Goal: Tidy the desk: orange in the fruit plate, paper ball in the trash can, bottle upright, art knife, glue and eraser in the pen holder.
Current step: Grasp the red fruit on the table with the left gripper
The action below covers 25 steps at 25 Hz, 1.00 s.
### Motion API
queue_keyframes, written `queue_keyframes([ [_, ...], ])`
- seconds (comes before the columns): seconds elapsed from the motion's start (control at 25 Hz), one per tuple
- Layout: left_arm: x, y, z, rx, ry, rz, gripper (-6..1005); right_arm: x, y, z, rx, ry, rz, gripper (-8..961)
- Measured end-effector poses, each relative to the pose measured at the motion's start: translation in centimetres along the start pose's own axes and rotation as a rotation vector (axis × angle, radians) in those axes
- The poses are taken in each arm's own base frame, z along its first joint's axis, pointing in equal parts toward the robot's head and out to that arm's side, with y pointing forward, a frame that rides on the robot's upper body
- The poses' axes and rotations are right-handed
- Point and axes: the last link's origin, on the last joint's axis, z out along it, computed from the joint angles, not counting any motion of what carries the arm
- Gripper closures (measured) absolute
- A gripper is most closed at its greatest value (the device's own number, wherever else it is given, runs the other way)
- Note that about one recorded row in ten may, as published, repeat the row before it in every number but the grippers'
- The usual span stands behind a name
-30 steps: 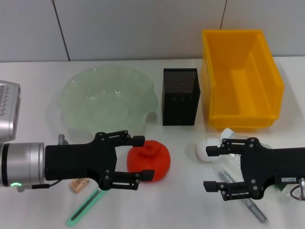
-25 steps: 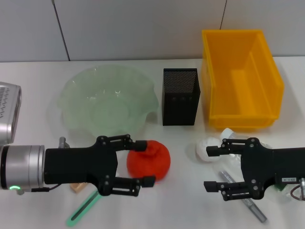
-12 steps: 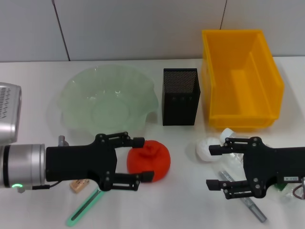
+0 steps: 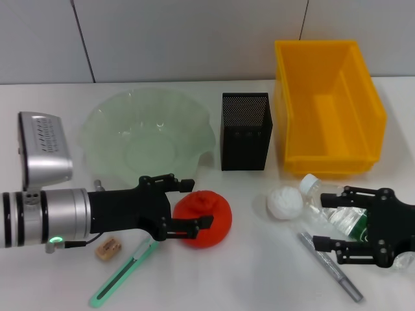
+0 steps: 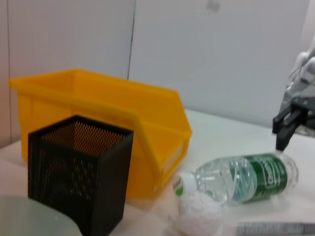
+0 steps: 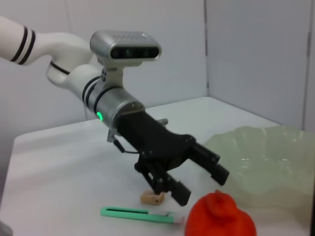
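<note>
Beside the fruit plate point(image 4: 104, 126), the left gripper point(image 4: 191, 204) nears the orange point(image 4: 206, 217), open; closing comes next.

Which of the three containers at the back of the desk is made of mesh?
The black pen holder, standing between the green glass fruit plate and the yellow bin.

One orange point(image 4: 202, 218), one paper ball point(image 4: 285, 201), one bottle point(image 4: 334, 210), one green art knife point(image 4: 123, 272), one eraser point(image 4: 107, 249) and one grey pen-like stick point(image 4: 329, 265) were counted. One fruit plate point(image 4: 104, 136), one mesh pen holder point(image 4: 244, 131) and one yellow bin point(image 4: 328, 107) were noted. Two grippers were seen: left gripper point(image 4: 193, 203), right gripper point(image 4: 322, 218).
</note>
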Motion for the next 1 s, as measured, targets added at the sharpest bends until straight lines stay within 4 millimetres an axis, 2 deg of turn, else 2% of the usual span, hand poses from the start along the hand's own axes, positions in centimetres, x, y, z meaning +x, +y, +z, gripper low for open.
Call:
queue_keyframes([
  [0.24, -0.6, -0.2, 0.7, 0.018, -0.051, 0.003, 162, 0.3, 0.2, -0.6, 0.013, -0.009, 0.013, 183],
  [0.64, -1.0, -0.6, 1.1, 0.047, -0.079, -0.01, 173, 0.3, 0.1, -0.6, 0.022, -0.009, 0.013, 183],
  [0.84, -1.0, -0.8, 1.2, 0.056, -0.084, -0.004, 308, 0.2, 0.0, -0.5, 0.021, -0.009, 0.01, 183],
  [1.0, -0.9, -0.8, 1.2, 0.053, -0.083, 0.0, 510, 0.2, -0.1, -0.5, 0.022, -0.009, 0.009, 182],
])
